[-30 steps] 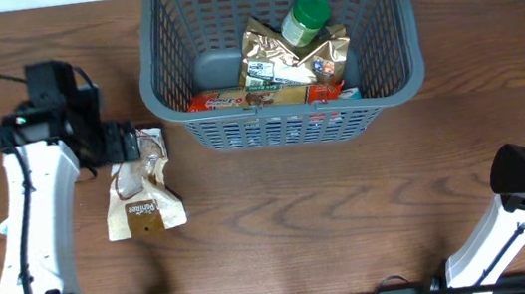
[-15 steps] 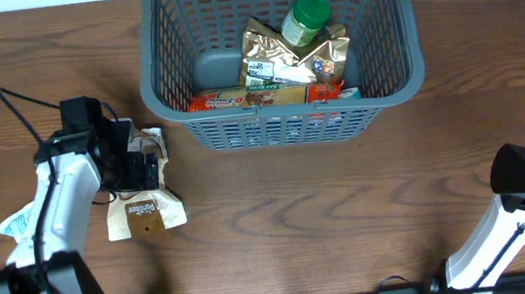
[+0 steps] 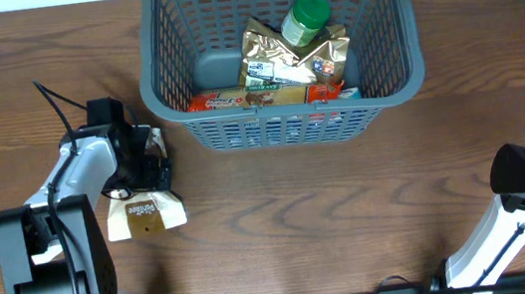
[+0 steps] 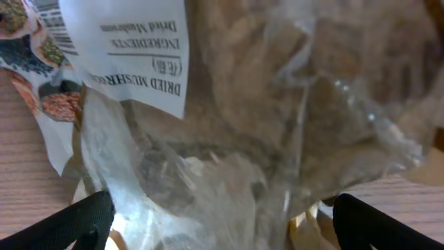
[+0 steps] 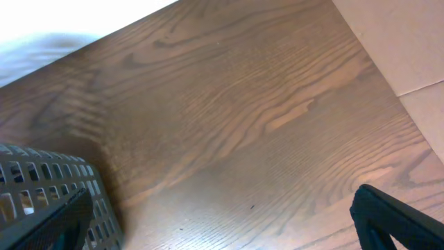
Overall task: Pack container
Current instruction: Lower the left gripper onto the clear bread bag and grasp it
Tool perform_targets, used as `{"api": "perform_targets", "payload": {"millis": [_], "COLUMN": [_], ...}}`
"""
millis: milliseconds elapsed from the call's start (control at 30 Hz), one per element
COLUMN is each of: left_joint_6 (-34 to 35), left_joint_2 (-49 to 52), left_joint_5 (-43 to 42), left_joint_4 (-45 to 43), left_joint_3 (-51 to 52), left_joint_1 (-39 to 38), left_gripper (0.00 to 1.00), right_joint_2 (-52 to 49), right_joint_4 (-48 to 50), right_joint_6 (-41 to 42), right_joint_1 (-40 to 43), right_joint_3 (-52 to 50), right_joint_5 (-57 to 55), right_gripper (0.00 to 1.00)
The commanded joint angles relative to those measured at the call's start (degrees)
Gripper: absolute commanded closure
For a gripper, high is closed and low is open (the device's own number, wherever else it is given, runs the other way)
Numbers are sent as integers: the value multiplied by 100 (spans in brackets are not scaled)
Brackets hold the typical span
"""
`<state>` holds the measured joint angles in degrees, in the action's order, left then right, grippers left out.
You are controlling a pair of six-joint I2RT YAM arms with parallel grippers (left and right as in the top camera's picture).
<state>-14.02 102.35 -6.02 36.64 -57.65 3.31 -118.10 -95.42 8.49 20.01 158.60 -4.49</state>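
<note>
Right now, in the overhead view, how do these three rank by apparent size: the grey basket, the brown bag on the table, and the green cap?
Largest to smallest:
1. grey basket
2. brown bag, partly covered
3. green cap

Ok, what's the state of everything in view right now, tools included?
container: upright on the table, partly filled.
green-lidded jar: in the container, lid on.
gold pouch: in the container, next to the jar.
red pack: in the container, along its near wall.
dried mushroom bag: on the table, left of the container, not yet packed.
left tool: open, straddling the dried mushroom bag.
right tool: open, empty, over bare table.
</note>
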Motion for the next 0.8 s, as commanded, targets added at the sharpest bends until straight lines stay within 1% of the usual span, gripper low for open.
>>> {"api": "perform_targets", "payload": {"millis": [0,67,100,133,200,267,333,400,600,633,667,700,767], "left_joint_6": [-96,-94,-94,-94,-94,-94,-94,-92,-87,-70,-70,-63,39], "left_joint_2": [280,345,363,363,363,363,361,361,317,299,271,232,151], "left_joint_5": [-83,-85,-85,-85,-85,-85,-87,-87,-90,-92,-90,-90,-90], "left_joint_4": [-13,-4,-2,4,20,35,35,35,57,59,57,59,66], "left_joint_3": [33,33,33,33,31,31,31,31,-20,-37,-55,-74,-114], "left_joint_1": [2,2,2,2,2,2,2,2,2,2,2,2,2], "left_gripper": [1,2,0,2,11,15,27,35,76,86,92,94,95], "right_joint_2": [-31,-31,-31,-31,-31,-31,-31,-31,-31,-31,-31,-31,-31], "right_joint_4": [-48,-74,-79,-79,-79,-81,-83,-87,-85,-85,-85,-85,-85], "right_joint_6": [-90,-90,-90,-90,-90,-90,-90,-90,-90,-90,-90,-90,-92], "right_joint_1": [17,17,17,17,17,17,17,17,17,17,17,17,17], "right_joint_3": [-9,-11,-11,-9,-11,-11,-11,-9,-11,-9,-11,-9,-9], "right_joint_5": [0,0,0,0,0,0,0,0,0,0,0,0,0], "right_gripper": [1,1,1,1,1,1,1,1,1,1,1,1,1]}}
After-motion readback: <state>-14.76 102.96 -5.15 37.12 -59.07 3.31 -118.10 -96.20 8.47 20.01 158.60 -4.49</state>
